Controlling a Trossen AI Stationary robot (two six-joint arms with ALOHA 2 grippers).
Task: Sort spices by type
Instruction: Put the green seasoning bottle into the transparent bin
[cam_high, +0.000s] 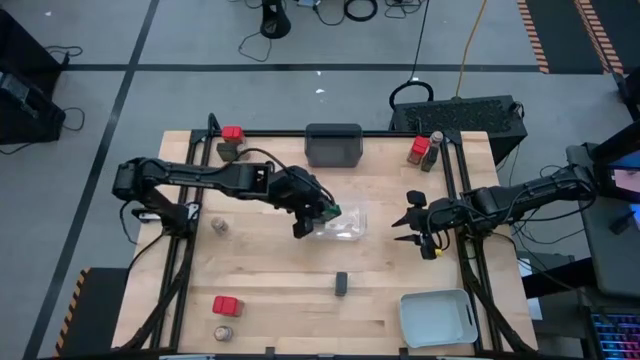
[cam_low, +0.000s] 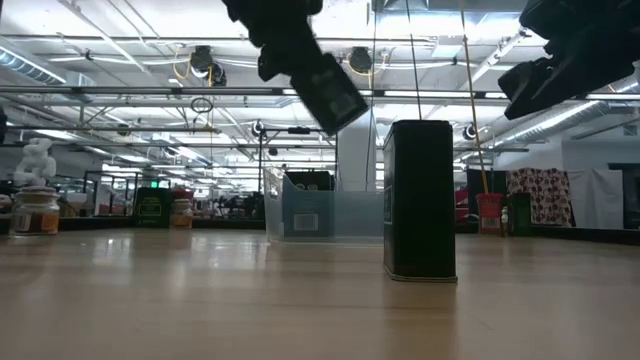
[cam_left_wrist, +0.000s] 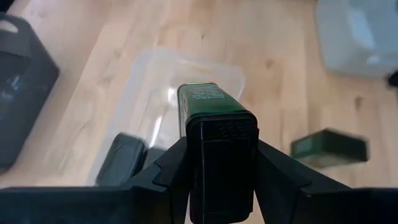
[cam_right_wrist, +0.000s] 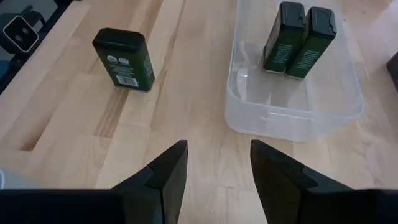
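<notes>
With two black boxy spice tins (cam_right_wrist: 298, 40) already in the clear plastic tray (cam_right_wrist: 292, 115) mid-bench, the left end effector (cam_left_wrist: 221, 165) holds a third black tin (cam_left_wrist: 214, 134) above it, the right end effector (cam_right_wrist: 214, 171) waits empty and parted, and one black tin (cam_high: 341, 284) plus the red-topped and round jars near the bench corners remain unsorted.

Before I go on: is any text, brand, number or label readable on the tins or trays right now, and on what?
No text can be read.
Black tin held in the left gripper: pale print on its green face, too blurred.
Standing black tin on the table: white barcode label and round mark, characters too small.
Two black tins in the clear tray: green side print, too small.
Right gripper: open, empty, no markings.
</notes>
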